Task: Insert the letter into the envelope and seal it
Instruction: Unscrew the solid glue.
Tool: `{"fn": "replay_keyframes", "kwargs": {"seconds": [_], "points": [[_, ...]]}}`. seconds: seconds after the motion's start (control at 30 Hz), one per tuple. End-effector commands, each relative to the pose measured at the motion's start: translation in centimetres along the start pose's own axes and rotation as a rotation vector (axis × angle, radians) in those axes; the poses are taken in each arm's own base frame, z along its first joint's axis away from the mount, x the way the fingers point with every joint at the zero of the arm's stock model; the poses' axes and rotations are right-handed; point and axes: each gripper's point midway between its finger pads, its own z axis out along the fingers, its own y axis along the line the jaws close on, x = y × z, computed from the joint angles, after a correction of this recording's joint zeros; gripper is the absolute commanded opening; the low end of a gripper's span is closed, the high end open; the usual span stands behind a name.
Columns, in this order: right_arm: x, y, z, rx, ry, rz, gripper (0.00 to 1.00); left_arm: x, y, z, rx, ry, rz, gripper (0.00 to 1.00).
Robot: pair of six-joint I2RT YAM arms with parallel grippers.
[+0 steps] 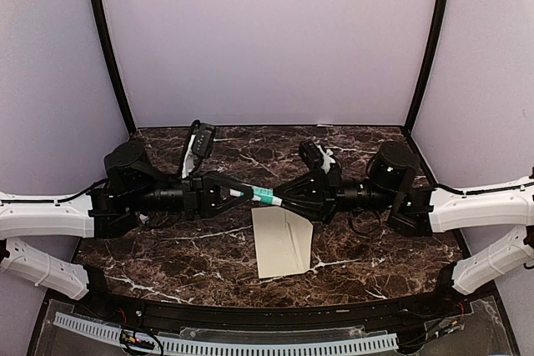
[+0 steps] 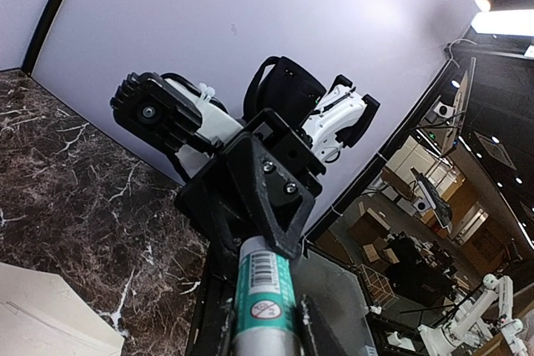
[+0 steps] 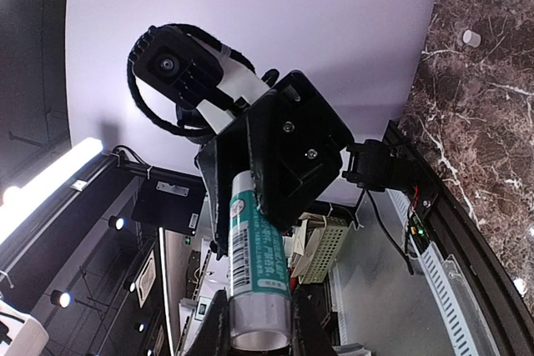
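Teal-and-white glue stick [image 1: 263,196] hangs over the marble table [image 1: 167,256], its left end clamped in the left gripper [image 1: 249,193] and its right end in the right gripper [image 1: 278,198].

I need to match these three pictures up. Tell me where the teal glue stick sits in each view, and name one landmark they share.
Top external: the glue stick is at centre, bridging the left gripper and the right gripper.
Left wrist: bottom centre, rising from this gripper's fingers.
Right wrist: lower centre, likewise.
Shared landmark: the dark marble table, at left in the left wrist view, at right in the right wrist view.
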Motion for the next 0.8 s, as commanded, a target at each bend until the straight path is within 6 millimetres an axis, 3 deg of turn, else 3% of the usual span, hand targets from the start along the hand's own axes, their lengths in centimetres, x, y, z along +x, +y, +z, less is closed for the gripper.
{"fn": "replay_keyframes", "kwargs": {"seconds": [0.0,0.13,0.3,0.47,0.63,0.77], "points": [[-1.5,-3.1,0.8,0.103,-0.073,0.09,0.09,0.6,-3.7,0.5,0.15,0.049,0.058,0.0],[-2.2,-2.8,0.4,0.161,-0.104,0.006,0.23,-0.7,-2.3,0.3,0.054,-0.031,-0.023,0.0],[-3.1,-1.5,-0.8,0.215,-0.161,-0.183,0.49,-2.5,0.8,-0.9,-0.113,-0.181,-0.2,0.0],[-2.9,0.3,-1.4,0.196,-0.158,-0.397,0.58,-2.5,1.9,-2.1,-0.09,-0.271,-0.396,0.0],[-1.5,2.5,-1.3,0.123,-0.128,-0.551,0.69,-2.3,1.7,-2.3,-0.052,-0.271,-0.47,0.0],[-0.4,2.3,-0.9,0.161,-0.096,-0.658,0.73,-2.0,1.5,-1.7,-0.04,-0.226,-0.496,0.0]]}}
